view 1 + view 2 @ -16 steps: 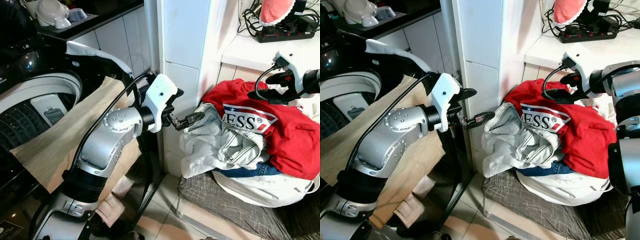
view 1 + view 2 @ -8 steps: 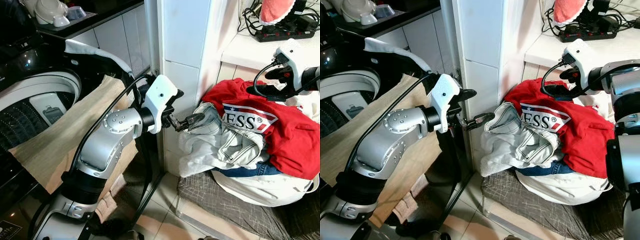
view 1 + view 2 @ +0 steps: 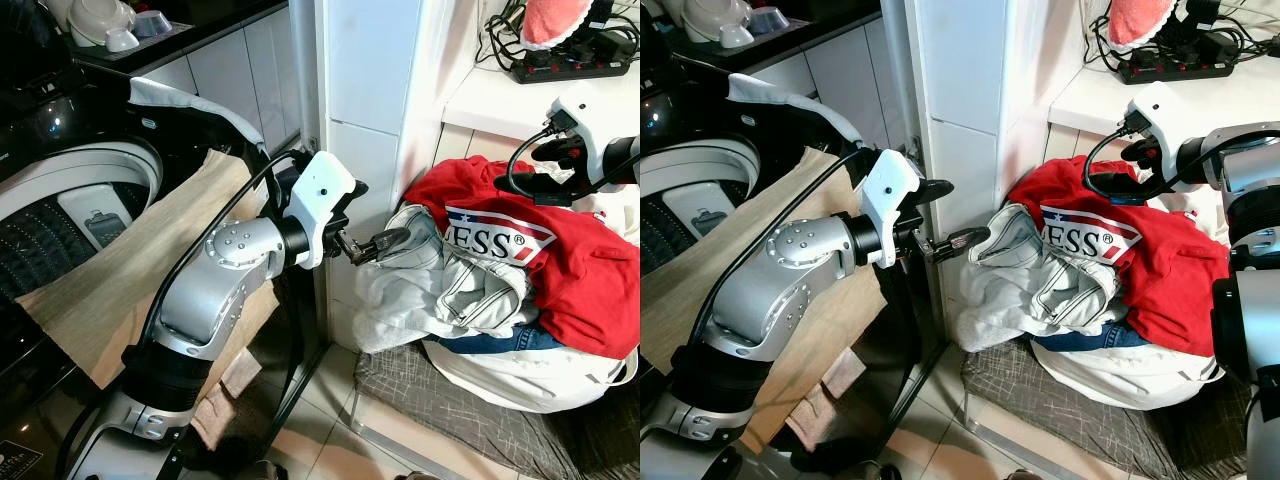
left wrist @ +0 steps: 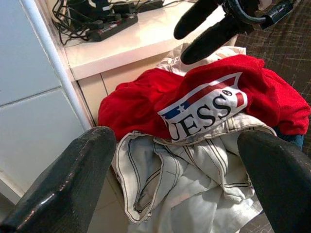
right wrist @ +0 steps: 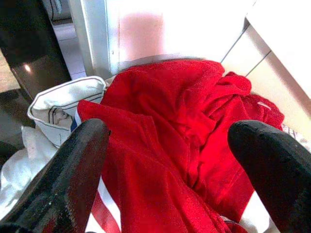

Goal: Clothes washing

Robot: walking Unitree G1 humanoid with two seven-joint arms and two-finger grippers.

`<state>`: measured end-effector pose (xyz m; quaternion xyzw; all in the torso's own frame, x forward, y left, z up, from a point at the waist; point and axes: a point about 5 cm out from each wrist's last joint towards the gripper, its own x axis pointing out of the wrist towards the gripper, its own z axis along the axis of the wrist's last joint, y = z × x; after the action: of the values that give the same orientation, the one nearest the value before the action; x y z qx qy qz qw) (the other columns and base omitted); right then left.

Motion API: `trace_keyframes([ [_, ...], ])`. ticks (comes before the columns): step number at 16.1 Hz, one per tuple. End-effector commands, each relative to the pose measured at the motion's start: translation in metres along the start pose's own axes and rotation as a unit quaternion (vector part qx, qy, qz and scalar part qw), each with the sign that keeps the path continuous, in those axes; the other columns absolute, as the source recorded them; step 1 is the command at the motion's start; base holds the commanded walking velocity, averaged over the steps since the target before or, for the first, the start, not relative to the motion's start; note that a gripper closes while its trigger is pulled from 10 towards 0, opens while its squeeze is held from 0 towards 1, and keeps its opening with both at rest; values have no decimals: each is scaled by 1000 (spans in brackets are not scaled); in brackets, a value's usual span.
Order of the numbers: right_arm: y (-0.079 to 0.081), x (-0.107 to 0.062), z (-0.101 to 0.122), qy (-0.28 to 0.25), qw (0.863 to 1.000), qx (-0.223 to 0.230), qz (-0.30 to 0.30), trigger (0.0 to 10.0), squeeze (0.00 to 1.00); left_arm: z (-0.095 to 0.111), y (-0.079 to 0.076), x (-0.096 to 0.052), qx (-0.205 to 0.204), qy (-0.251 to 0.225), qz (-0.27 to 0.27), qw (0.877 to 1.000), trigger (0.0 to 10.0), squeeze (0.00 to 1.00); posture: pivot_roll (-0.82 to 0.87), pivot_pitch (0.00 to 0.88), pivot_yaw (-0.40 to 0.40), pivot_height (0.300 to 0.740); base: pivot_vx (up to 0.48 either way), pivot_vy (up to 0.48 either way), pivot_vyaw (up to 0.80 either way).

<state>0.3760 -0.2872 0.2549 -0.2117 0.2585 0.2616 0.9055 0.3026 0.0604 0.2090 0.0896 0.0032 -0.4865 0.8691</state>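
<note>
I am holding my left gripper (image 3: 385, 243), fingers spread, at the pale jeans (image 3: 455, 290) beside the tiled pillar (image 3: 365, 100); it has barely shifted since a second ago. My right gripper (image 3: 1110, 185) is hovering, fingers spread, above the red shirt (image 3: 570, 270), under the shelf edge (image 3: 1110, 100).

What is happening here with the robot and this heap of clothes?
The robot is sorting laundry beside a top-loading washing machine. Its left tool, fingers open, reaches to the edge of the pale white-grey denim garment on the pile. The right tool, also open, hovers above the red T-shirt with the printed logo. Neither garment is gripped yet. A beige cloth hangs over the machine's rim.
</note>
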Motion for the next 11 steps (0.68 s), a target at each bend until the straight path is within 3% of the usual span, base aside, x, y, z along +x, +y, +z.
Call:
trace_keyframes([
  [1, 0, 0, 3, -10, 1000, -4, -3, 10000, 1000, -2, -1, -1, 1, 8, 1, 1000, 10000, 0, -76, 40, 79, 740, 0, 0, 0],
  [4, -1, 2, 2, -2, 1000, -24, -20, 10000, 1000, -3, 0, -2, 5, 9, 7, 1000, 10000, 0, -75, 37, 78, 740, 0, 0, 0],
  [5, -3, 3, 0, 3, 998, -34, -46, 10000, 31, -3, 2, -1, 8, 11, 16, 1000, 10000, 0, -75, 37, 78, 740, 0, 0, 0],
  [8, -2, 4, -1, -4, 999, -28, -36, 10000, 0, -5, 1, -1, 9, 15, 16, 1000, 10000, 0, -73, 37, 78, 740, 0, 0, 0],
  [11, 3, 8, -8, 14, 998, -58, -21, 10000, 0, -8, 3, -1, 15, 29, 29, 999, 10000, 0, -73, 37, 81, 740, 0, 0, 0],
])
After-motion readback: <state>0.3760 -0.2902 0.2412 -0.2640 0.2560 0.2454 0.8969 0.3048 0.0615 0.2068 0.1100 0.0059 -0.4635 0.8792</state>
